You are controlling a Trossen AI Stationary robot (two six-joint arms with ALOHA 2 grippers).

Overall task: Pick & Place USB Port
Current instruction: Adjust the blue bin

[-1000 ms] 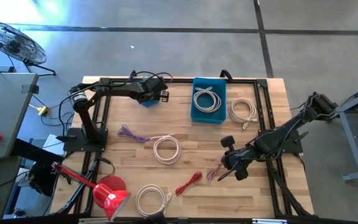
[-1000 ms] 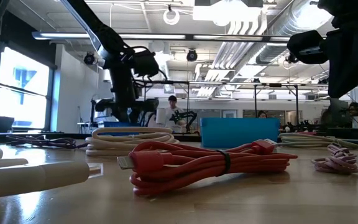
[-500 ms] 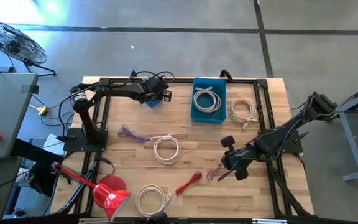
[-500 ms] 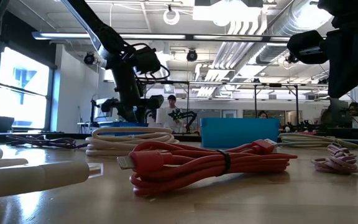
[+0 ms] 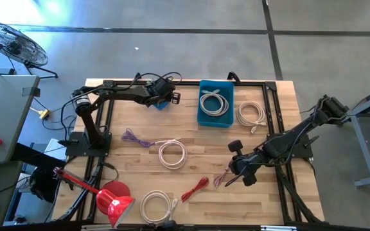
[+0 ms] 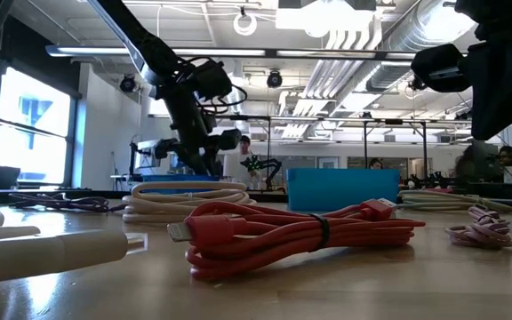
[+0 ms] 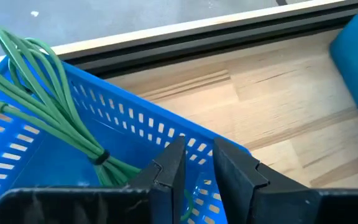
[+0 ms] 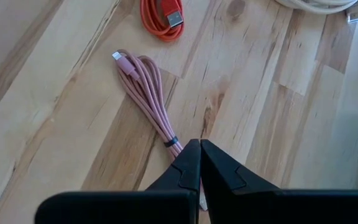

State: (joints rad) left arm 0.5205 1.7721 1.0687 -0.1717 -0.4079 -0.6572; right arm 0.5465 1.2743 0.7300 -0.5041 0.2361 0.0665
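A small blue slotted basket (image 5: 161, 104) stands near the table's far edge, and a bundled green cable (image 7: 48, 93) lies inside it. My left gripper (image 5: 172, 97) hangs above the basket's right wall (image 7: 135, 118), clear of it in the low view (image 6: 225, 140). Its fingers are open by a narrow gap. A pink cable bundle (image 8: 151, 93) lies flat on the wood near the right front. My right gripper (image 8: 200, 144) is shut and hangs above that bundle's tied end, well off the table.
A taller blue bin (image 5: 204, 119) holding a white coil stands right of the basket. Another white coil (image 5: 250, 114) lies beyond it. A purple cable (image 5: 137, 138), two white coils (image 5: 172, 154) (image 5: 156, 205) and a red cable (image 5: 194, 188) lie on the table. People stand in the room behind.
My left gripper has moved toward the table's right, from over the basket's middle to over its right wall, rising a little and turning. The basket has stayed in place. My right arm has kept still.
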